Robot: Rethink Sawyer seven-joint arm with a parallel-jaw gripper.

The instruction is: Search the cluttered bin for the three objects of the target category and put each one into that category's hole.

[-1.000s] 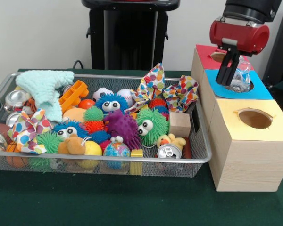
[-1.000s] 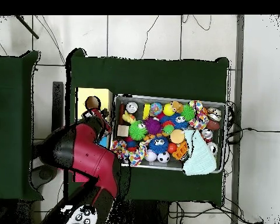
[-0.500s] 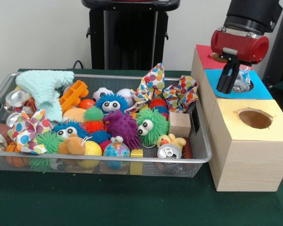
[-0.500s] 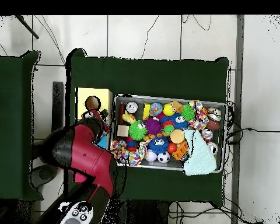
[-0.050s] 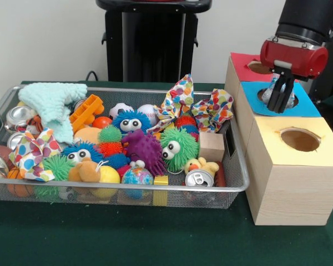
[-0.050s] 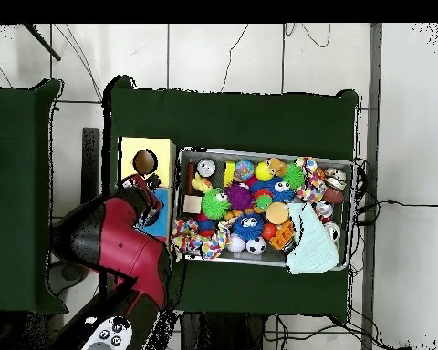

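My gripper hangs over the hole in the blue top of the wooden box, fingers pointing down into it. They are shut on nothing, in front of a crumpled clear plastic bottle, which sits low in that hole, partly hidden by the fingers. The red top with its hole lies behind, the yellow top with its hole in front. In the overhead view the gripper is above the box, next to the yellow top, and the bottle is hidden.
The wire bin left of the box holds several fuzzy balls, a soda can, another can, a wooden block, spotted cloths, a mint knitted cloth and an orange toy. The bin also shows in the overhead view.
The gripper has moved right and toward the blue hole's middle. The bottle now sits lower in the hole.
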